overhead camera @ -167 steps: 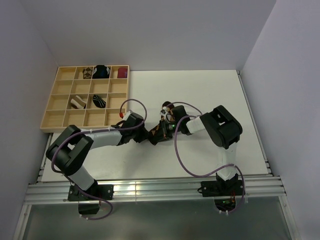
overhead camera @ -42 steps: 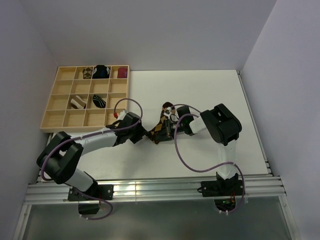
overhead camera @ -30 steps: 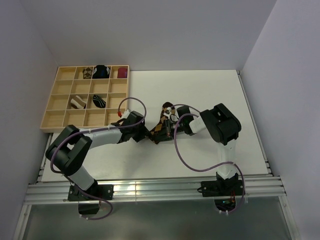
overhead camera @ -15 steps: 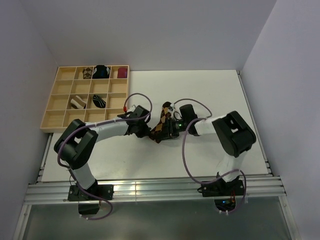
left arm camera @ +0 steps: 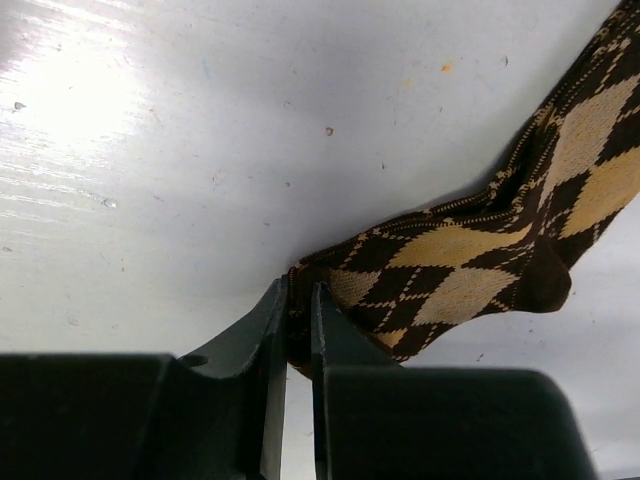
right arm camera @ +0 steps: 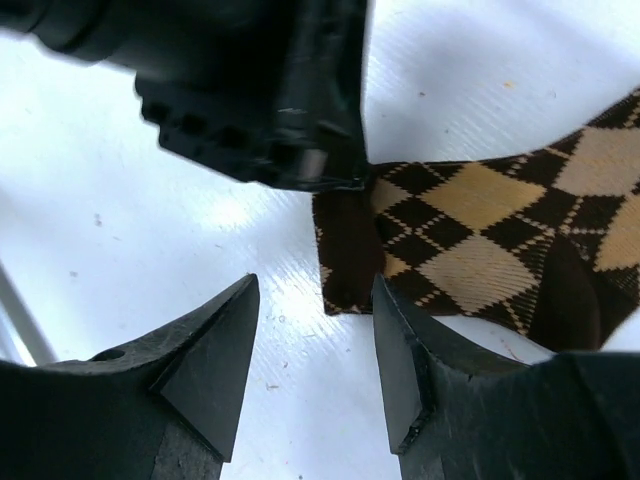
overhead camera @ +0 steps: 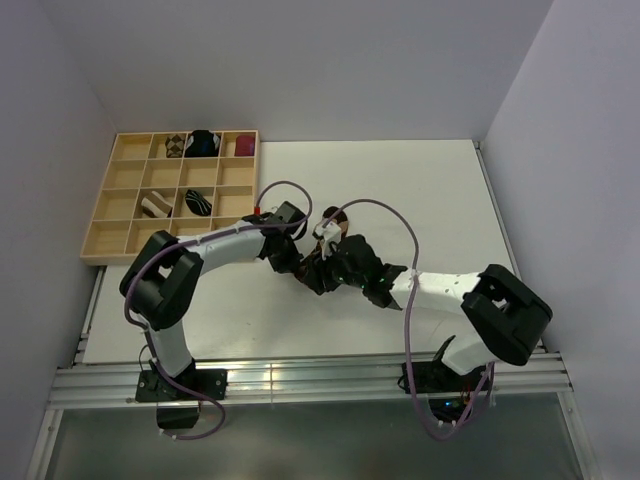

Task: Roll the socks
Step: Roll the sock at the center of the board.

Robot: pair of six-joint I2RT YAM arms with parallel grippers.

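Note:
The brown-and-tan argyle sock [overhead camera: 322,258] lies bunched at the table's middle, between both grippers. My left gripper [overhead camera: 298,268] is shut on its dark cuff edge; in the left wrist view the fingers [left arm camera: 270,330] pinch the cuff of the argyle sock [left arm camera: 470,270] against the table. My right gripper [right arm camera: 315,295] is open just beside the cuff corner of the argyle sock [right arm camera: 480,225], with nothing between its fingers. The left gripper [right arm camera: 345,175] meets the cuff from above in that view. A rolled brown-and-cream sock [overhead camera: 155,206] and a rolled black striped sock [overhead camera: 198,203] sit in tray compartments.
A wooden compartment tray [overhead camera: 110,215] stands at the back left. Its back row holds an argyle bundle [overhead camera: 175,146], a black-and-blue bundle [overhead camera: 205,143] and a maroon bundle [overhead camera: 244,146]. Purple cables loop over both arms near the sock.
My right gripper has opened and let go of the argyle sock, and it has risen a little. My left gripper has closed on the cuff.

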